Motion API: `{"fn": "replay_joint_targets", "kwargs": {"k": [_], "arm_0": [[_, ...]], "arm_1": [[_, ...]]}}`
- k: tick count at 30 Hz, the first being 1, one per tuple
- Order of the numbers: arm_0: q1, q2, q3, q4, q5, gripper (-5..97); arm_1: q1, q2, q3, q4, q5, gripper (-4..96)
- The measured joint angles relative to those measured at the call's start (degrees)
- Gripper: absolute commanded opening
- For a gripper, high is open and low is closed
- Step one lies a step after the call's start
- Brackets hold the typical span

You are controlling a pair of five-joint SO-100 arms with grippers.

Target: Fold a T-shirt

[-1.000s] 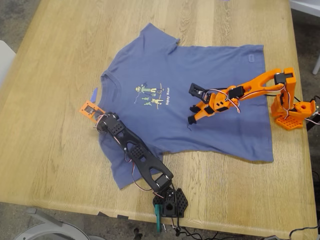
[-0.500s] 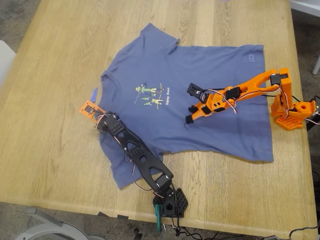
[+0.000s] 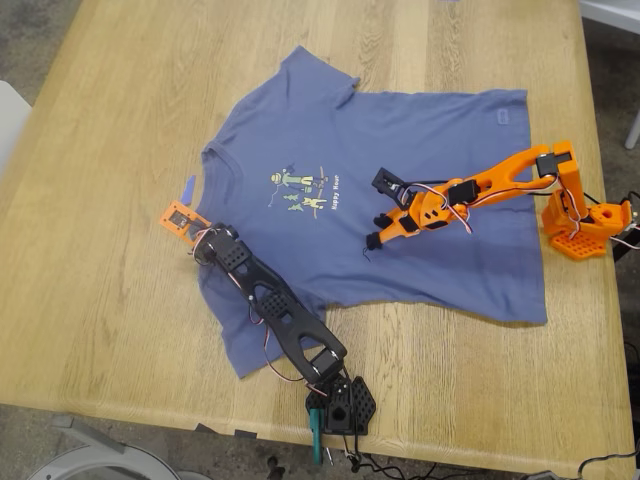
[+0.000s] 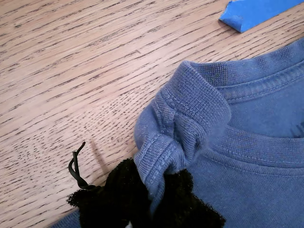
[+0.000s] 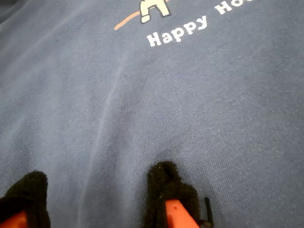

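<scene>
Right now a bunch of collar is being pinched between my first gripper's (image 4: 156,199) closed jaws; my second gripper (image 5: 95,194), jaws apart, is being lowered mid-chest. Flat on the table (image 3: 100,150), the T-shirt (image 3: 420,140) is lying hem toward the exterior view's right.

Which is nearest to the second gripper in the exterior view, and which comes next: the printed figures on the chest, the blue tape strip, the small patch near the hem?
From my second gripper:
1. Printed figures, toward the view's left.
2. Small patch, upper right on the T-shirt.
3. Blue tape strip, left, beside the collar.
</scene>
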Motion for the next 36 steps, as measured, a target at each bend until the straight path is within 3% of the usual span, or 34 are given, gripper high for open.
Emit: {"fn": "replay_joint_targets", "kwargs": {"k": [17,21,27,34,36], "arm_0": [[2.6,0.0,0.0,-0.1,-0.3,0],[3.3,0.6,0.0,-0.1,-0.3,0],[4.2,2.5,0.0,1.5,-0.3,0],[6.0,5.7,0.0,3.7,-0.3,0],[6.5,6.6,0.0,4.6,-0.4,0]], "arm_1": [[-8.0,-0.6,-0.2,6.6,6.4,30.8],[-9.1,-0.7,-0.5,12.7,6.2,17.4],[-9.4,-1.1,-0.7,15.5,3.6,13.6],[-9.4,-1.0,-0.7,18.6,2.8,19.1],[-9.4,-0.9,-0.7,20.3,2.8,13.7]]}}
